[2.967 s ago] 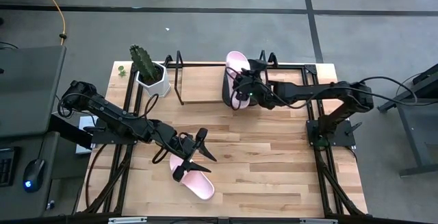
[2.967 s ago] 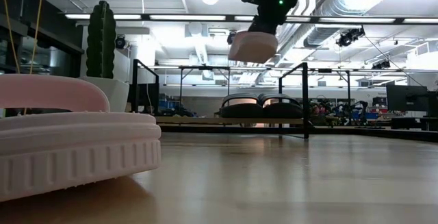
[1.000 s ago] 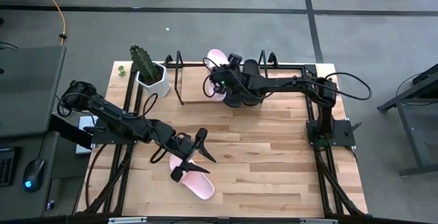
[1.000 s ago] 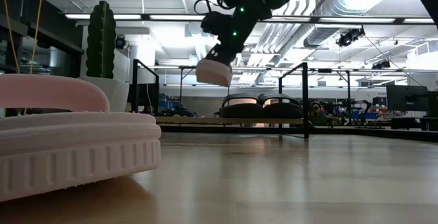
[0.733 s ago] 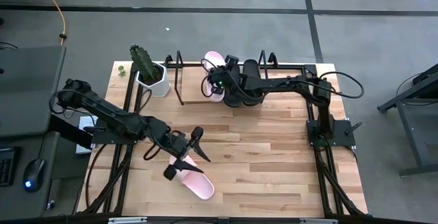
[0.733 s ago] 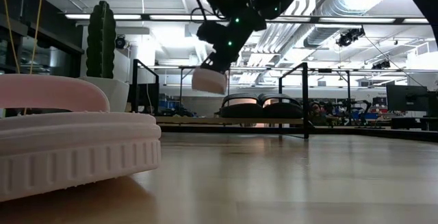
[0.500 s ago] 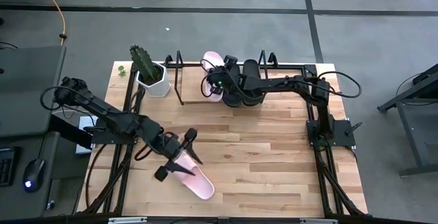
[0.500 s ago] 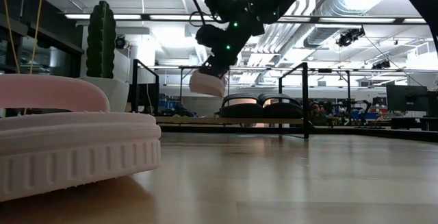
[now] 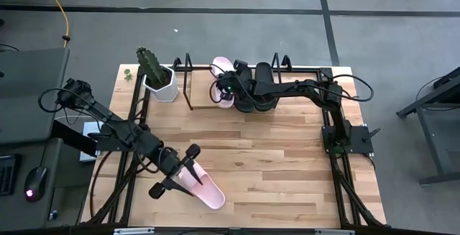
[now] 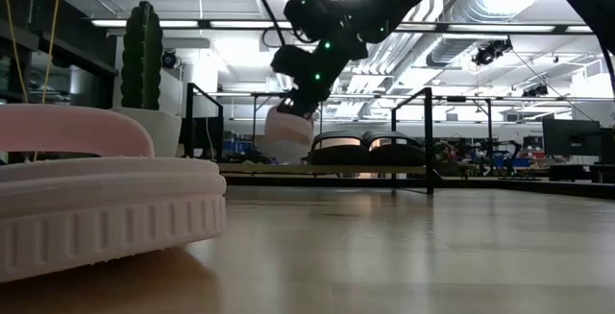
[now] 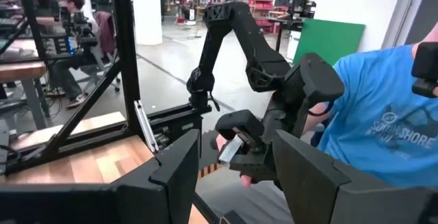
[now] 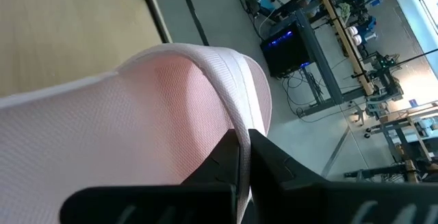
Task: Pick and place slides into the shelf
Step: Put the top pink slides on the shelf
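A pale pink slide (image 9: 223, 68) hangs over the shelf (image 9: 188, 84) at the table's far side, with my right gripper (image 9: 228, 90) shut on it. In the low view this slide (image 10: 288, 127) hangs just left of two black slides (image 10: 365, 146), which rest sole-down on the shelf's board. A second pink slide (image 9: 203, 190) lies sole-down on the table near the front edge. My left gripper (image 9: 176, 172) hovers open beside and above it, touching nothing. My right gripper pinches the edge of the pink slide's strap (image 12: 236, 125) between its two fingers. The fingers come from the table's right side, slanting down. The slide hangs tilted below them, clear of the shelf's board.
A white pot with a cactus (image 9: 159, 80) stands at the far left, next to the shelf. The shelf's black wire posts (image 10: 428, 141) rise around the board. Bare wooden table lies between the shelf and the near pink slide. A person in a blue shirt (image 11: 383, 114) is at the table's near side.
My right gripper has carried the pink slide toward the table's left edge and down, from above the shelf to just beside the black slides. My left gripper has drawn back toward the table's near left corner and risen a little, staying open.
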Action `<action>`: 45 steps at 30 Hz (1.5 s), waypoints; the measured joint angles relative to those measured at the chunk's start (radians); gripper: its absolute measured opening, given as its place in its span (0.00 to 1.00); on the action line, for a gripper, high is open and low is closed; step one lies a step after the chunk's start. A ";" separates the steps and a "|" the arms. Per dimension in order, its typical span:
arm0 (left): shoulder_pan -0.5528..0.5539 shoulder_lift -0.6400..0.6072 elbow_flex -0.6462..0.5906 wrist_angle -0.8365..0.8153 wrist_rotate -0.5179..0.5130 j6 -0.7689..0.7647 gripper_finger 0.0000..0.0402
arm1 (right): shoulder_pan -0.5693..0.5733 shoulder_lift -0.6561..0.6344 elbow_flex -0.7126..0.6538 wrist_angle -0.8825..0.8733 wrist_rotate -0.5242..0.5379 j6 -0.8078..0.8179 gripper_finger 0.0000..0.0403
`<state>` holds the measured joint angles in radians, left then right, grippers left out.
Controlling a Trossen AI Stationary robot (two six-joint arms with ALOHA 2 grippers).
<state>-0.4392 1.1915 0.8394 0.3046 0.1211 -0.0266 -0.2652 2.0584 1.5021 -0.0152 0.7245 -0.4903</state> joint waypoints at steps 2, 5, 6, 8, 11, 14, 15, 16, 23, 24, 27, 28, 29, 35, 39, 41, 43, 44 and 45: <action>0.000 0.002 0.000 -0.011 -0.002 -0.001 0.44 | -0.004 0.015 0.000 0.005 -0.001 -0.004 0.00; 0.000 0.002 0.000 -0.010 -0.002 -0.001 0.44 | -0.009 0.032 0.000 0.016 -0.001 -0.007 0.00; 0.000 0.002 0.000 -0.010 -0.002 -0.001 0.44 | -0.011 0.035 0.000 0.017 -0.002 -0.006 0.00; 0.000 0.002 0.000 -0.010 -0.002 -0.001 0.44 | -0.014 0.042 0.000 0.022 0.000 -0.007 0.00; 0.000 0.002 0.000 -0.010 -0.002 -0.001 0.44 | -0.017 0.045 0.000 0.019 0.000 -0.004 0.00; 0.000 0.002 0.000 -0.010 -0.002 -0.001 0.44 | -0.017 0.045 0.000 0.016 -0.001 -0.005 0.00; 0.000 0.002 0.000 -0.010 -0.002 -0.001 0.44 | -0.017 0.045 0.000 0.015 0.001 -0.006 0.00; 0.000 0.002 0.000 -0.010 -0.002 -0.001 0.44 | -0.017 0.045 0.000 0.011 0.003 -0.006 0.00; 0.000 0.002 0.000 -0.011 -0.002 -0.002 0.44 | -0.023 0.051 0.003 -0.034 0.003 0.001 0.00; 0.000 0.002 0.000 -0.011 -0.002 -0.002 0.44 | -0.025 0.057 0.003 -0.037 0.000 0.001 0.00; 0.000 0.002 0.000 -0.018 -0.002 -0.002 0.44 | -0.032 0.076 0.001 -0.040 -0.004 0.003 0.00; 0.000 0.002 0.000 -0.017 -0.002 -0.001 0.44 | -0.033 0.080 0.001 -0.037 -0.003 0.001 0.00; 0.000 0.002 0.000 -0.017 -0.002 -0.001 0.44 | -0.035 0.084 0.002 -0.034 -0.005 0.002 0.00; 0.000 0.002 0.000 -0.018 -0.002 0.000 0.44 | -0.041 0.097 0.004 -0.040 -0.029 0.029 0.00; 0.000 0.002 0.000 -0.018 -0.002 0.000 0.44 | -0.041 0.096 0.003 -0.031 -0.024 0.017 0.00; 0.000 0.002 0.000 -0.019 -0.002 0.000 0.44 | -0.041 0.096 0.003 -0.029 -0.027 0.014 0.00; 0.000 0.002 0.000 -0.019 -0.002 0.000 0.44 | -0.041 0.096 0.003 -0.030 -0.027 0.013 0.01; 0.000 0.002 0.000 -0.019 -0.002 0.000 0.44 | -0.041 0.096 0.003 -0.030 -0.029 0.014 0.01; 0.000 0.002 0.000 -0.019 -0.002 0.000 0.44 | -0.041 0.096 0.003 -0.030 -0.033 0.013 0.02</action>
<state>-0.4389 1.1934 0.8394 0.2855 0.1188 -0.0269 -0.3065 2.1546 1.5047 -0.0456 0.6913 -0.4770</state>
